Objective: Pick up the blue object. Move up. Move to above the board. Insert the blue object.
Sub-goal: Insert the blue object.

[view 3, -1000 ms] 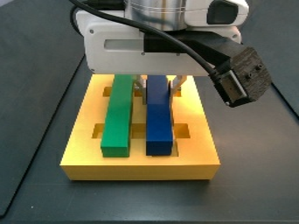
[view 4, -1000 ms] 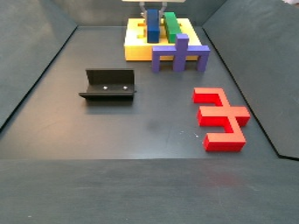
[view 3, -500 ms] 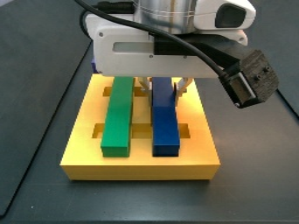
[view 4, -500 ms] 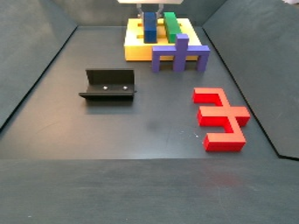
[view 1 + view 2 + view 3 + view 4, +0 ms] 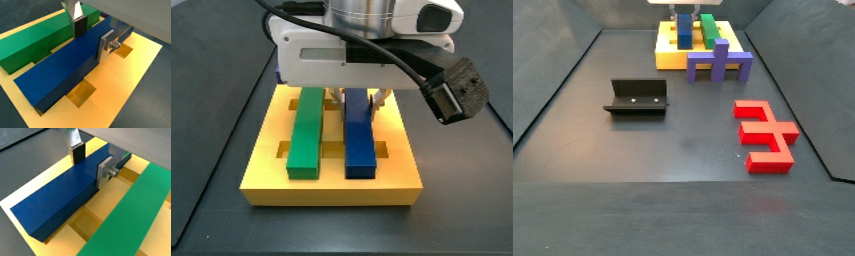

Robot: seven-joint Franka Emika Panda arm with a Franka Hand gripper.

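Side view, close: faces board point(image 5: 331, 185) end-on from slightly above; arm housing fills upper frame, gripper point(image 5: 360, 98) over far end of blue object point(image 5: 358, 135).
Side view, far: looks down length of dark floor; board point(image 5: 671, 60) small at far end, fixture point(image 5: 637, 98) mid-floor.
Both wrist views: very near, angled down along blue object point(image 5: 63, 67) point(image 5: 60, 198) and board point(image 5: 127, 90) point(image 5: 100, 220); fingers point(image 5: 107, 45) point(image 5: 105, 172) in frame.

A robot lab test cell: a dark matte floor point(image 5: 687, 150) walled by dark panels, a bolted fixture point(image 5: 637, 98), and bright assembly blocks. The gripper point(image 5: 358, 100) hangs over the yellow board point(image 5: 331, 185) at the far end.
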